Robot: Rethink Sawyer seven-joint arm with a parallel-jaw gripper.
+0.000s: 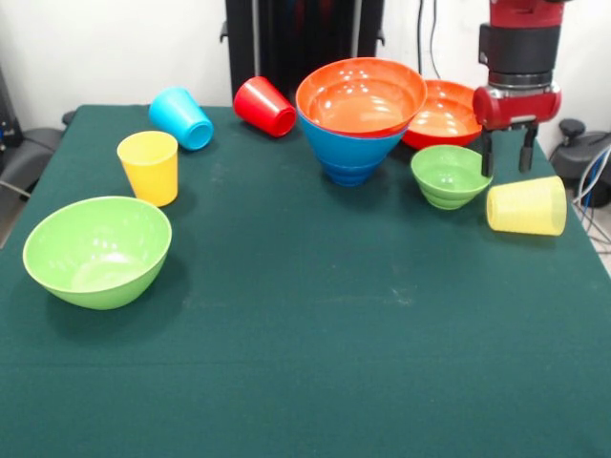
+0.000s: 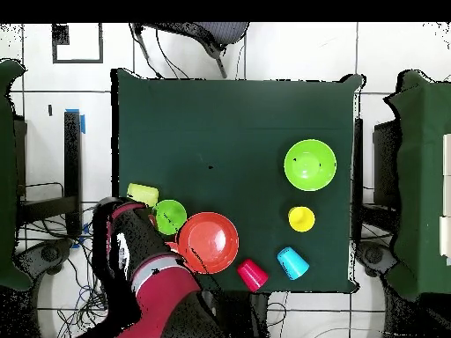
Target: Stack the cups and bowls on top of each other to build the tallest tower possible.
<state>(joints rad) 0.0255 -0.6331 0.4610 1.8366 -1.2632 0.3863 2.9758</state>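
Note:
My gripper is open and empty, hanging at the far right above the table, just behind the small green bowl and the ribbed pale yellow cup, which lies on its side. The tower is an orange-red bowl nested in the big blue bowl. The second orange-red bowl sits behind it. The big green bowl is at the near left. The yellow cup stands upright. The light blue cup and red cup lie on their sides. The small dark blue bowl is hidden.
The green cloth table fills the view. Overhead, my arm covers the corner by the small green bowl and pale yellow cup. The big green bowl sits apart.

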